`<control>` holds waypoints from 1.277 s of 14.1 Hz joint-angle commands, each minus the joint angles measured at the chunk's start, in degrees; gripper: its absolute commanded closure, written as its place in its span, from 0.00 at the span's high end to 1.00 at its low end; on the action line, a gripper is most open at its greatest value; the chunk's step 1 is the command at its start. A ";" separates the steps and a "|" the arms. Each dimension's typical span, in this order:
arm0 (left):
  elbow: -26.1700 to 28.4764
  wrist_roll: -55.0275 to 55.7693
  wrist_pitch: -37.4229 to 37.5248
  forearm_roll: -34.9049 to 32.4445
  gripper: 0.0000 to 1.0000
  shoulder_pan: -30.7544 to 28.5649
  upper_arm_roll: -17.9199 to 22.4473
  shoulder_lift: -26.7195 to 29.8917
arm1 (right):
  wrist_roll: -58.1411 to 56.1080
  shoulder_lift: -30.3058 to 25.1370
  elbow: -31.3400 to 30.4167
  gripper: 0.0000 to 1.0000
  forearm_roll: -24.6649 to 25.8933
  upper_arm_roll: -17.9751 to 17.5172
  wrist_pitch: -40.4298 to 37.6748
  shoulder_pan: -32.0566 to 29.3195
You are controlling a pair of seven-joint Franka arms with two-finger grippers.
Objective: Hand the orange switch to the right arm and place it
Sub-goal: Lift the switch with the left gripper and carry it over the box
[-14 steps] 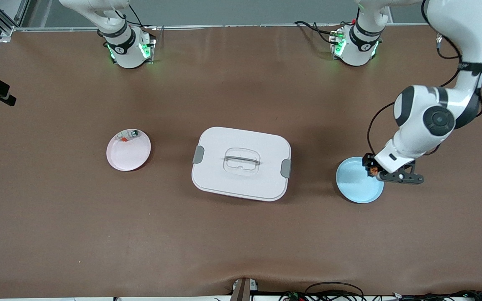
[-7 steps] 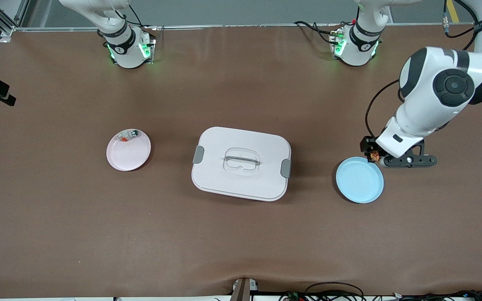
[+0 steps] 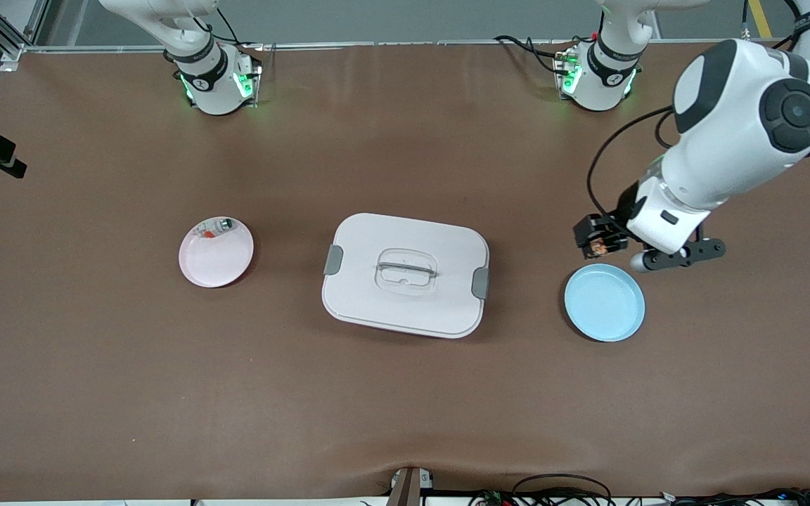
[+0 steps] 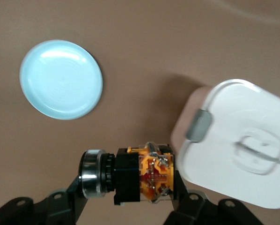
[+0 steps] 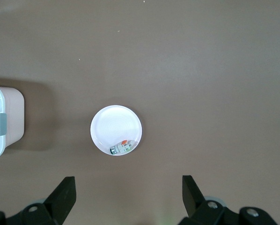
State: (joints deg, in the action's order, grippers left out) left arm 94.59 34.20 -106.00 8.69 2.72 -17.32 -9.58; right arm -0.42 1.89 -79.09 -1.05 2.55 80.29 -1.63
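— Left gripper (image 3: pixel 600 242) clamps the switch (image 4: pixel 142 174) in the air beside the blue plate (image 3: pixel 604 303), toward the box (image 3: pixel 405 274); its long axis runs crosswise between the fingers.
— And the right gripper (image 5: pixel 128 197)?
— Spread wide, waiting high over the pink plate (image 5: pixel 116 130), well apart from the box.
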 commanded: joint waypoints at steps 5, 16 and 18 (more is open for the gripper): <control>-10.98 27.81 1.50 7.04 0.00 9.05 -0.52 -6.84 | 0.33 -0.31 0.34 1.00 -4.13 0.09 -0.05 -1.63; -19.88 65.27 -6.57 8.09 0.00 19.16 -0.43 -14.76 | 0.68 1.35 1.05 1.00 -6.67 -0.18 0.31 -1.62; -19.97 68.18 -9.21 8.09 0.00 20.22 -0.52 -15.63 | -0.28 1.71 0.87 1.00 -9.13 -0.18 0.75 -1.80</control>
State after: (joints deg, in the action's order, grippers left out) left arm 76.52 99.45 -113.44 15.57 21.89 -17.89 -23.46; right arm -0.29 2.73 -78.68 -7.76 2.86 80.68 -2.55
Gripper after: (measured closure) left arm 0.273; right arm 0.000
